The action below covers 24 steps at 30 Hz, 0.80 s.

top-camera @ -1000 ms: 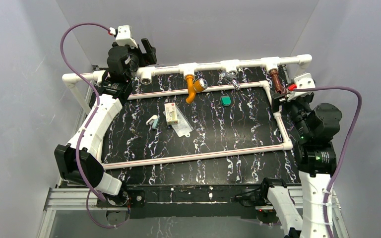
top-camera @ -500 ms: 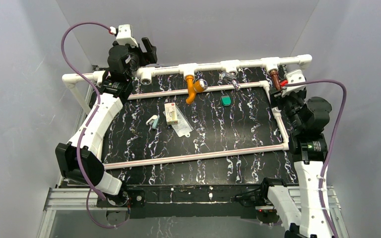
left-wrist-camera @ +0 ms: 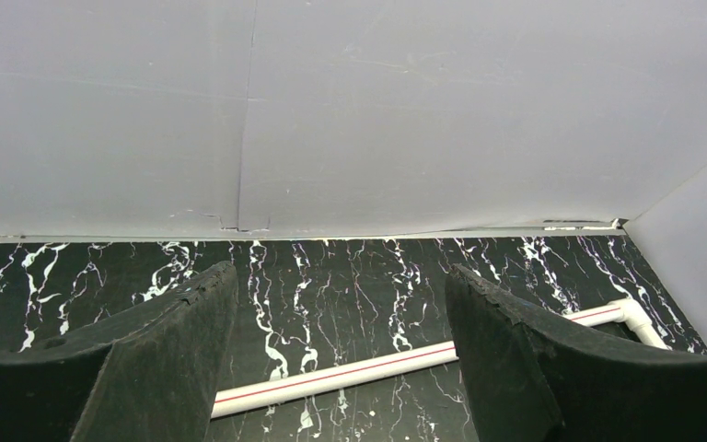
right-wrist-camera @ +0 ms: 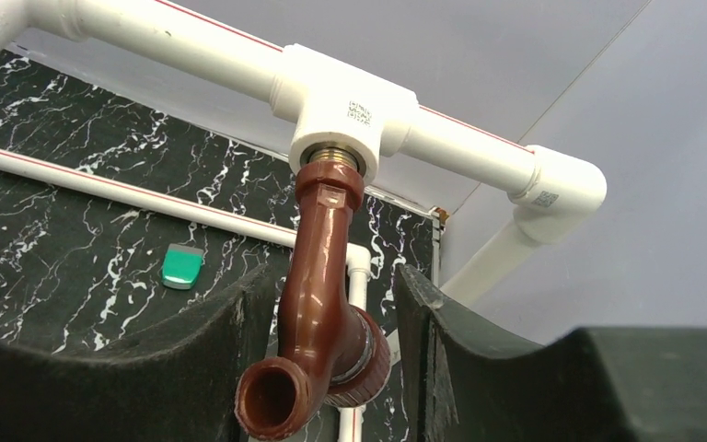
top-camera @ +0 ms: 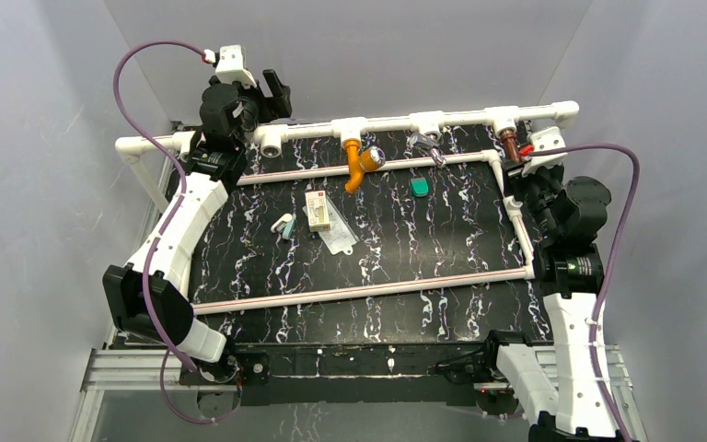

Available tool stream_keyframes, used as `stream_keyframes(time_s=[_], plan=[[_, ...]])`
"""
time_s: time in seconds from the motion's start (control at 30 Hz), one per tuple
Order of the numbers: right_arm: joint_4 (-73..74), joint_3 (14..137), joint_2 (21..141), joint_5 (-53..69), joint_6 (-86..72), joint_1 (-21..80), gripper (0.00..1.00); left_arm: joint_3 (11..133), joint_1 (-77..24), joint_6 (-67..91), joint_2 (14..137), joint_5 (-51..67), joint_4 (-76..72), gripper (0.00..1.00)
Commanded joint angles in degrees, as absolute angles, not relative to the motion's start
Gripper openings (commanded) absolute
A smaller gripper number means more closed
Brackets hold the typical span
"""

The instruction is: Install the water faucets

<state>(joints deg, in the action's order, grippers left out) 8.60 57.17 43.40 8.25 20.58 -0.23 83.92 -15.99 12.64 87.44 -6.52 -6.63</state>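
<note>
The dark reddish-brown water faucet (right-wrist-camera: 318, 276) hangs screwed into a white tee (right-wrist-camera: 350, 106) on the raised back pipe, its spout opening facing the camera. My right gripper (right-wrist-camera: 336, 276) straddles it: the left finger lies against its body and a thin gap separates the right finger from the knob. From above, this faucet (top-camera: 510, 145) sits at the back right with the right gripper (top-camera: 518, 168) just below it. The orange faucet (top-camera: 357, 164) hangs from another tee further left. My left gripper (top-camera: 276, 92) is open and empty at the back left, above the pipe end (top-camera: 270, 145).
A small green block (top-camera: 419, 187) lies on the black marble board, with a silver fitting (top-camera: 428, 147) behind it. A small box (top-camera: 318, 210), a clear bag (top-camera: 339, 238) and a little white-teal piece (top-camera: 283, 224) lie mid-left. A low white pipe frame (top-camera: 368, 290) borders the board.
My right arm moved slightly down and sideways at the reddish-brown faucet, and its jaws have narrowed around it. The left arm has stayed put.
</note>
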Motion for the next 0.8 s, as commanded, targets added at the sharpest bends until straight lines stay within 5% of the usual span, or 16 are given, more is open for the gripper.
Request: stream_keyframes(time_s=[0.0, 0.23, 0.53, 0.77], plan=[[5.21, 55.96, 43.68, 6.86, 19.39, -0.08, 0.58, 77.71, -15.65, 12.63, 95.80, -6.15, 9.40, 0.79], [4.71, 55.57, 43.48, 5.75, 19.02, -0.03, 0.49, 77.70, -15.69, 12.66, 95.85, -6.11, 9.48, 0.79], [4.98, 56.22, 43.68, 6.11, 13.97, -0.02, 0.01, 77.73, -15.65, 12.66, 95.89, -6.08, 9.43, 0.79], [3.16, 56.12, 43.52, 7.72, 3.67, -0.06, 0.01, 77.75, -15.64, 12.66, 95.89, -6.11, 9.47, 0.79]])
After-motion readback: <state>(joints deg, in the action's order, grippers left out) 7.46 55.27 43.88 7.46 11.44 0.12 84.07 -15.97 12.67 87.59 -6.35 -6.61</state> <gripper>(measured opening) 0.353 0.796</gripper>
